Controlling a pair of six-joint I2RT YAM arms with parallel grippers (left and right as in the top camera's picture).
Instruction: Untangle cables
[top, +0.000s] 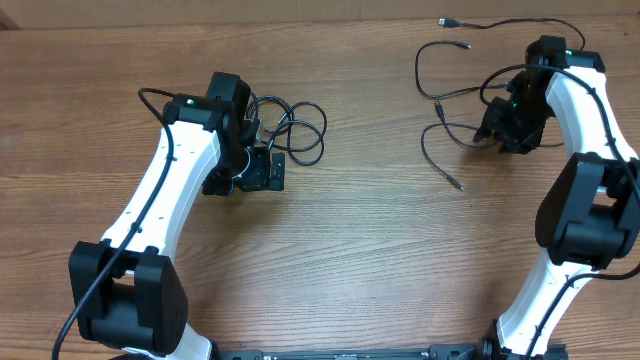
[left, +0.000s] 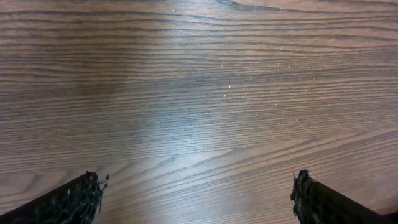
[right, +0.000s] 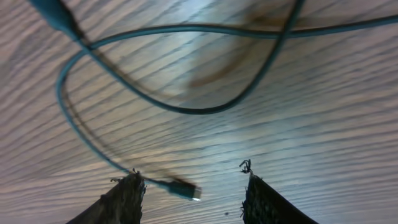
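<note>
Right wrist: right gripper (right: 189, 174) half open, empty — plug end (right: 185, 190) lies between its fingers; close and you'll snag it, tightening the cable loop (right: 186, 109). Left gripper (left: 199, 186) wide open, empty.

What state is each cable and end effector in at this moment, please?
Coiled cable bundle: tangled, lying on table, unheld.
Loose cable strands: spread on table, unheld.
Left end effector: open, empty.
Right end effector: open, a plug end on the table below its fingers, ungripped.

You see the tool (right: 191, 176) parted at the bottom; a cable (right: 186, 111) loops across the tabletop (right: 323, 124), plug (right: 185, 190) beside the lower-left finger (right: 124, 200).
</note>
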